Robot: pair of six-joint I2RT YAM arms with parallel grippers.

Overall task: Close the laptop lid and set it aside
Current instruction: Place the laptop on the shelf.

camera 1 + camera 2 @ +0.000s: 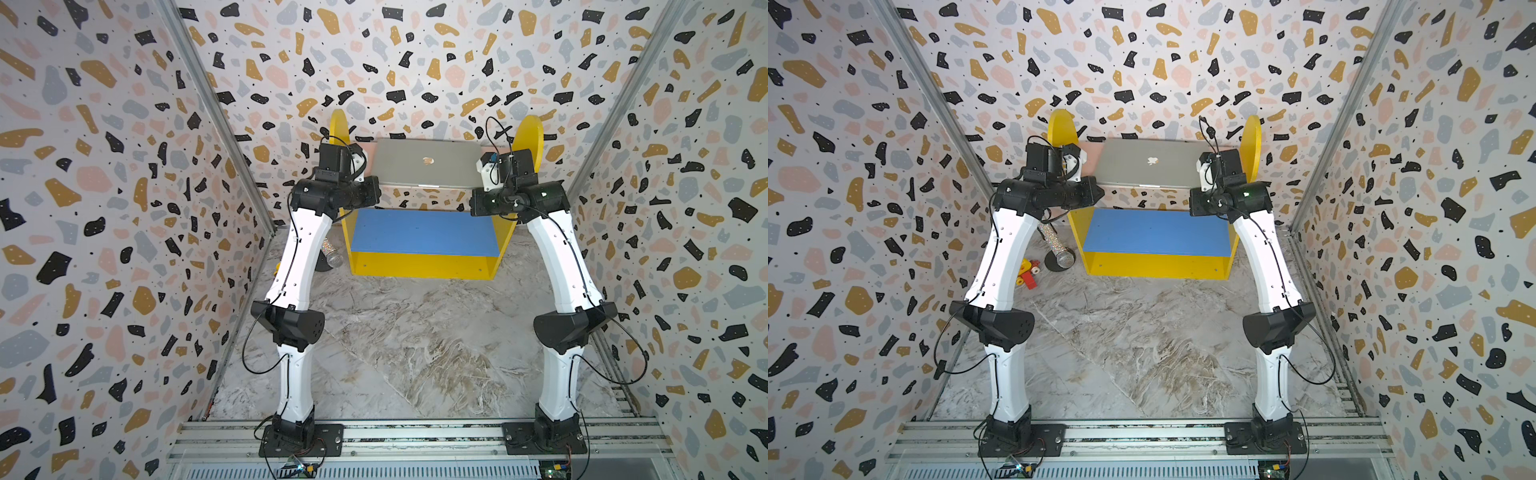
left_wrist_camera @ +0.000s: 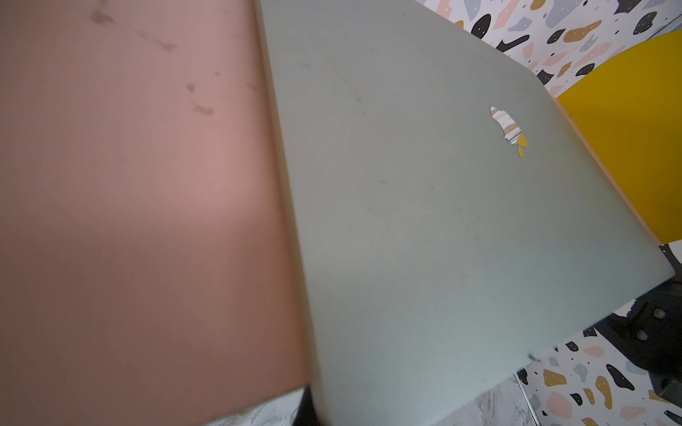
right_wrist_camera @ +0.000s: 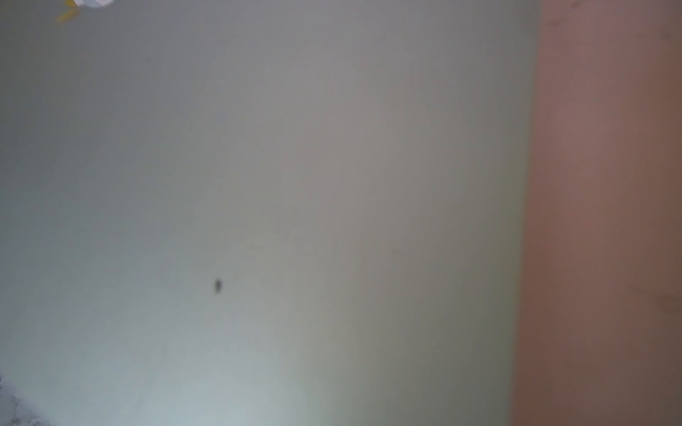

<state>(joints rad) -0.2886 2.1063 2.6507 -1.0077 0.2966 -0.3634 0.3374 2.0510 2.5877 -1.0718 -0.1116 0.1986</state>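
Biggest thing on view is the yellow shelf unit (image 1: 424,266), standing at twelve o'clock on the marble tabletop (image 1: 415,353). It has a blue shelf (image 1: 419,232) low down and a pink top shelf (image 2: 129,184) above. Up on that pink level lies the laptop (image 1: 407,170), flat, with the laptop lid (image 2: 406,221) down and its silver-grey cover facing up. So the closing looks done, and the setting aside reads as all but done.

Both arms are up there with it. The left hand (image 1: 359,164) sits at nine o'clock of the laptop, and the right hand (image 1: 488,166) at three o'clock, each tight against a short edge. The fingers are hidden under the wrists in both top views and out of shot in the wrist views. Both hands are drawn fully together. Whether either touches the metal, I cannot tell.

How will it handle? It looks like a thin, stiff metal slab, fairly weighty for its thickness, with a smooth finish that would slide in a pinch. There is glass under that cover, so I would keep pressure off the middle around the apple logo (image 2: 509,129). The two short side edges look like the best place to take hold, one hand each, keeping it level. The yellow side panels (image 1: 530,141) crowd both ends, so room is tight.
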